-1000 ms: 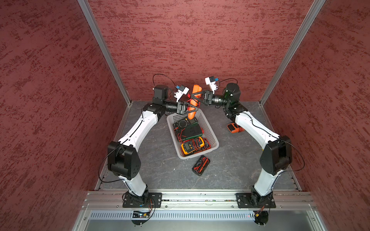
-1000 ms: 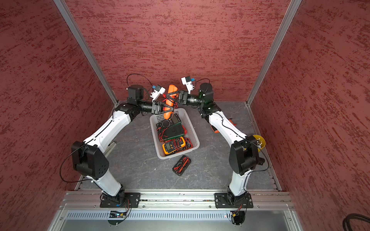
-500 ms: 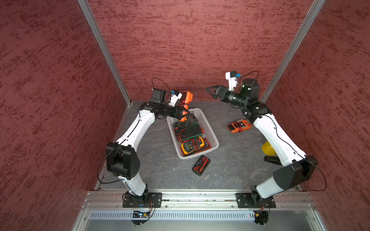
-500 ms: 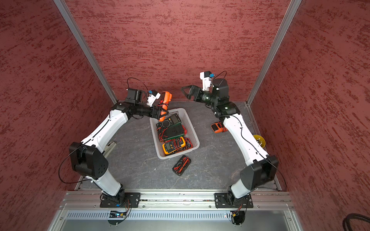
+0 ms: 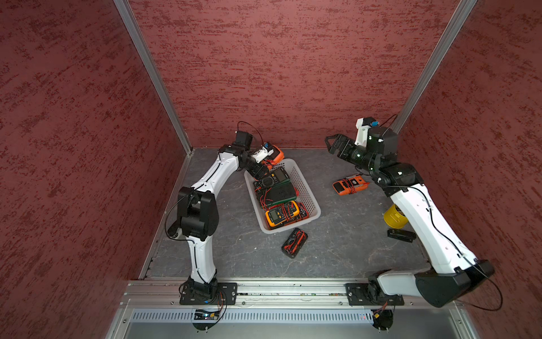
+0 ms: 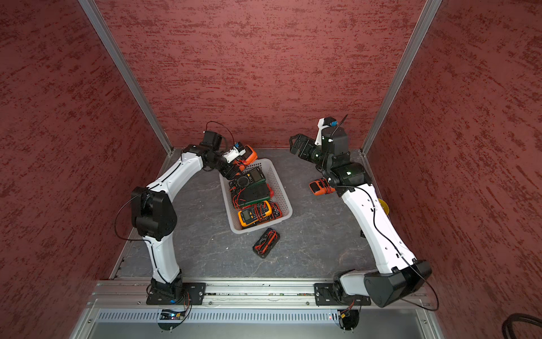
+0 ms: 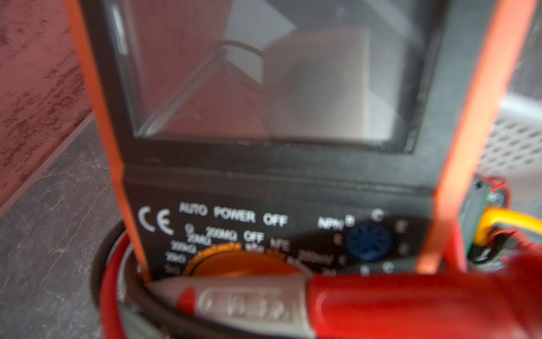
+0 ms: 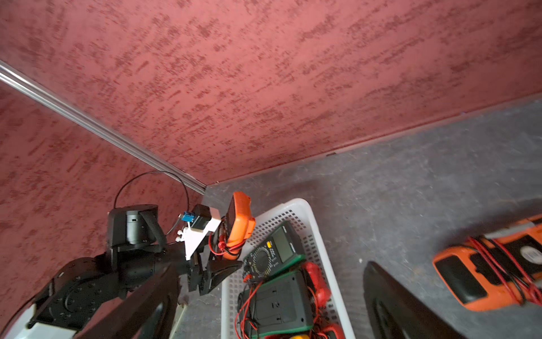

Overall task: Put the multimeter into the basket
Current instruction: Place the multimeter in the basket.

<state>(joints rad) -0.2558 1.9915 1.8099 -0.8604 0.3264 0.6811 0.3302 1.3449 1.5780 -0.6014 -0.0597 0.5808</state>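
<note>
So the left pincer (image 5: 264, 168) was clamped on the bottom end of the orange multimeter (image 5: 275, 152). It held the meter upright at the far corner of the basket (image 5: 306, 187) on the left arm's side, up above the rim and not down inside. The right pincer (image 5: 328, 144) hung wide open with nothing in it, well off the basket's other side. A yellow meter (image 5: 277, 215) lay inside the basket at its near end. 1 black meter (image 5: 294, 243) sat on the desk (image 5: 234, 249) just outside that same end.
</note>
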